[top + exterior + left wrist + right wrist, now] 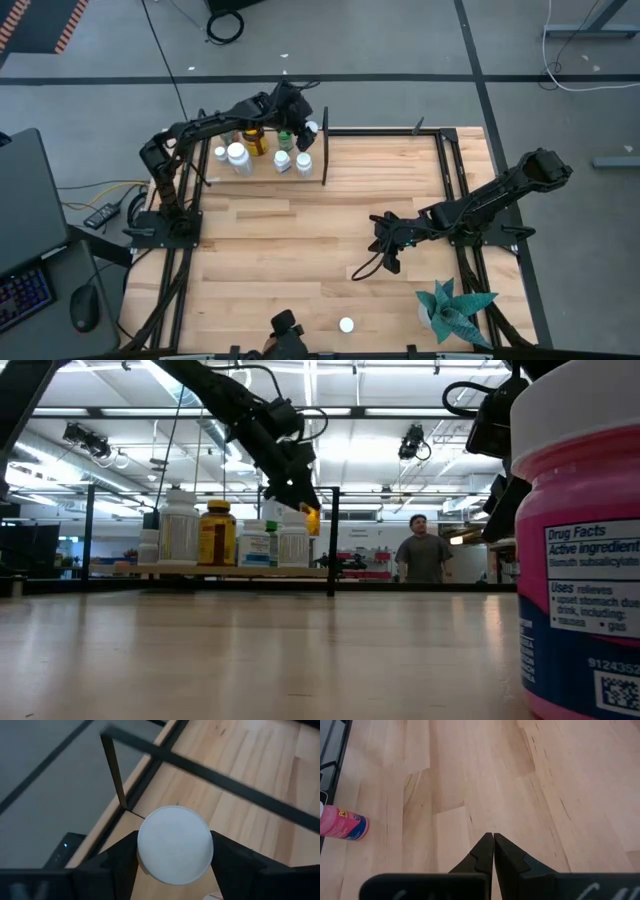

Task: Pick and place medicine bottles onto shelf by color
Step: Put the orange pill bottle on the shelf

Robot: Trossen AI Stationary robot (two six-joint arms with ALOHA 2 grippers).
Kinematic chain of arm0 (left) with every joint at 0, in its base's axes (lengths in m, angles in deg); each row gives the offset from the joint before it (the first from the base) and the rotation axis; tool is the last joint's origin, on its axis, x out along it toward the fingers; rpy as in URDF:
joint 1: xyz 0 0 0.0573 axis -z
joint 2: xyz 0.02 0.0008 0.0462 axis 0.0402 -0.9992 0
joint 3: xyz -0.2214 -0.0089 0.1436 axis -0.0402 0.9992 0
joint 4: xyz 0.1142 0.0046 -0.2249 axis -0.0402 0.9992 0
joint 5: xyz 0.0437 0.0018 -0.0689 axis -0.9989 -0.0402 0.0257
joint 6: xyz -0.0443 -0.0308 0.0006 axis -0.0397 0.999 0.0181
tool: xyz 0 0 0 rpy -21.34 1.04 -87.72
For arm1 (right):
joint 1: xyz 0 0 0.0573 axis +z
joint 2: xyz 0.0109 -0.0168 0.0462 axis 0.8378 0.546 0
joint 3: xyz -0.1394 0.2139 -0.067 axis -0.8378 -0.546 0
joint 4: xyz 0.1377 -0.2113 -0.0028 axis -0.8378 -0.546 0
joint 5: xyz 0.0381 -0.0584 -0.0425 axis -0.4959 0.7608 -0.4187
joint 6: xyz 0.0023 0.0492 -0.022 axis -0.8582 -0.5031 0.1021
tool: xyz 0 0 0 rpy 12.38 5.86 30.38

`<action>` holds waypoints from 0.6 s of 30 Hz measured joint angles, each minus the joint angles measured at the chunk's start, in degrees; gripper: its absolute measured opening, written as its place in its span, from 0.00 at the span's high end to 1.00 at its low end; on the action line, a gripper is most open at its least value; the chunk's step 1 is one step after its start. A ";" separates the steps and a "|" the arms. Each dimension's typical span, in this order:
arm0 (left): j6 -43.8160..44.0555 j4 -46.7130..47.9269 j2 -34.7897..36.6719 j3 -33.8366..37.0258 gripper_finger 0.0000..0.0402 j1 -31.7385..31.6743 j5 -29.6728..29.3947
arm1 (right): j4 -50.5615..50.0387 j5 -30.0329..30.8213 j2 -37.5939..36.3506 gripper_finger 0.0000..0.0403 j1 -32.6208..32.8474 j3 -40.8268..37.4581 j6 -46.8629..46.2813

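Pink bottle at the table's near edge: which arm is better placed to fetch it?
Right. The right gripper is shut and empty, nearer the pink bottle; the left gripper holds a white-capped bottle at the shelf.

Grey floor [400, 40], bright ceiling lights [330, 390], a person [424, 550] standing beyond.

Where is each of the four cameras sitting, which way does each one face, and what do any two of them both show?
High view: overhead, looking straight down; both arms, shelf, plant.
Low view: tabletop height, looking level toward the shelf; left arm, pink bottle close up, a person beyond.
Left wrist view: on the left arm, over the left gripper clamping a white-capped bottle.
Right wrist view: on the right arm, facing bare table over the shut right gripper.
Shared: low and right wrist views both show the pink bottle.
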 joint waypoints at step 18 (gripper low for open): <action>0.99 -0.03 -5.15 -0.04 0.42 -0.79 -0.65 | 0.02 0.00 0.00 0.95 0.00 0.00 0.00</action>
